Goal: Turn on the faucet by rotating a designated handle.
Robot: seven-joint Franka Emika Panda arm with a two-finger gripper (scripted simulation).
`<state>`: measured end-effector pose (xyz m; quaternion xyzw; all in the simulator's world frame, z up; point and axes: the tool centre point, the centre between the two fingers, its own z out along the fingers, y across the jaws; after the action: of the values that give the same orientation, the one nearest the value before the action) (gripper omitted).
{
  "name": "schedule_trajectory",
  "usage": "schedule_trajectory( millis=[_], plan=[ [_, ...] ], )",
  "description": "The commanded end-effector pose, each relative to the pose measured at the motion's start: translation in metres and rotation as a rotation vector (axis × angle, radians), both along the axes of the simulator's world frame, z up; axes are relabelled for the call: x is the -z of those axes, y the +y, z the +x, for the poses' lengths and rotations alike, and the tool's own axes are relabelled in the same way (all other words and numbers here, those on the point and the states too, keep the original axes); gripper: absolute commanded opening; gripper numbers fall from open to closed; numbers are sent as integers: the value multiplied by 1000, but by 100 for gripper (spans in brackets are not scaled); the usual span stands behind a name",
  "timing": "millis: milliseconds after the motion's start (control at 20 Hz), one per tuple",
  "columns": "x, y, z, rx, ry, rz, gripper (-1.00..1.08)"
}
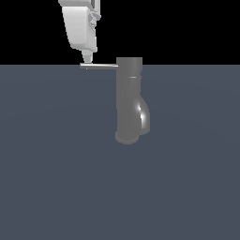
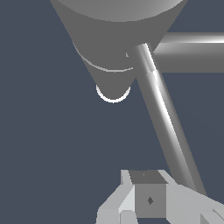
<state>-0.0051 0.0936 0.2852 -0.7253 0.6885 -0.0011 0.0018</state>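
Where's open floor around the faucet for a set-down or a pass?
Bare floor spans the foreground below the faucet base and both flanks. It is crowded only at the top on the exterior view's left, where the gripper meets the handle tip.

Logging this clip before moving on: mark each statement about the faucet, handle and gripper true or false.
1. The faucet stands upright on the flat surface. True.
2. The handle sticks out from the faucet's base. False: it projects from the top.
3. The gripper is at the handle's free end. True.
4. The handle points toward the exterior view's right. False: it points left.
5. The gripper is down beside the faucet's spout. False: it is up at handle height, on the opposite side.
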Motion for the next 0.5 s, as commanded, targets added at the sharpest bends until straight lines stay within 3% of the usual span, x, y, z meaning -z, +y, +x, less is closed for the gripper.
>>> schedule_trajectory(
  millis=[0, 450],
  plan=[
    [0, 0, -9, -1, 4, -1, -100],
    [0, -3, -32, -1, 4, -1, -100]
  ],
)
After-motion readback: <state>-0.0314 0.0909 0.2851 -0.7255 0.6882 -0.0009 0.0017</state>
